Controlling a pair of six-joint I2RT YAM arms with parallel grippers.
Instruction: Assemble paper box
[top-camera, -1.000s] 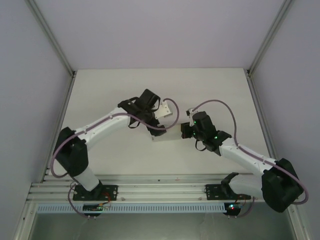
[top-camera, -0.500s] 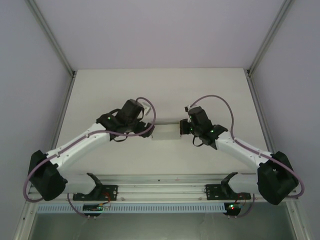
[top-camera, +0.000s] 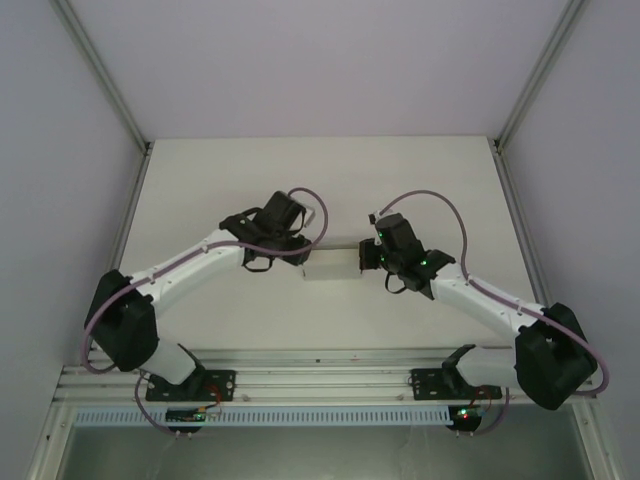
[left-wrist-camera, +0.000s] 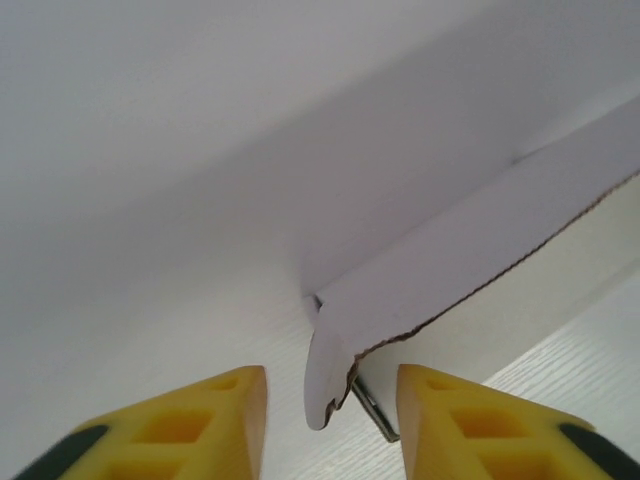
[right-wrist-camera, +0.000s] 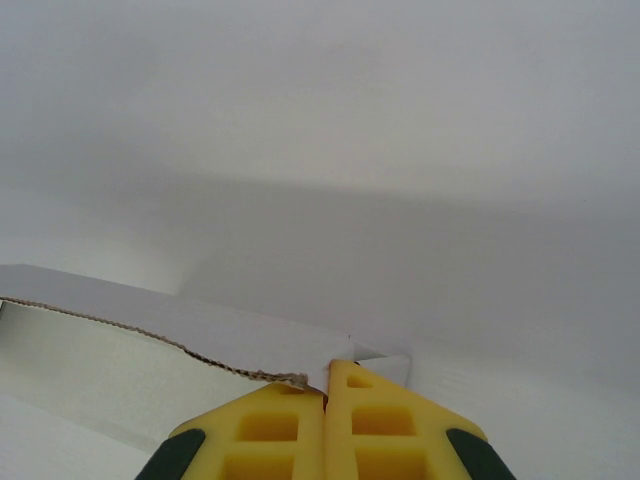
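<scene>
Your left hand (left-wrist-camera: 330, 388), half open, straddles the nine-o'clock flap (left-wrist-camera: 450, 270) of the paper box (top-camera: 332, 265); your right hand (right-wrist-camera: 327, 375) is clamped on its three-o'clock end. It looks like the flap-folding step: grip, then fold.

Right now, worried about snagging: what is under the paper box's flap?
Under the paper box flap, between the left gripper's fingers, lie the white table and a thin grey piece; farther beneath is covered by card.

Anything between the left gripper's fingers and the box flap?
Nothing visible blocks it. A flap of the paper box hangs in the gap of the left gripper, with space on both sides. A thin grey piece sits beside the flap's lower edge; I cannot tell what it is.
</scene>
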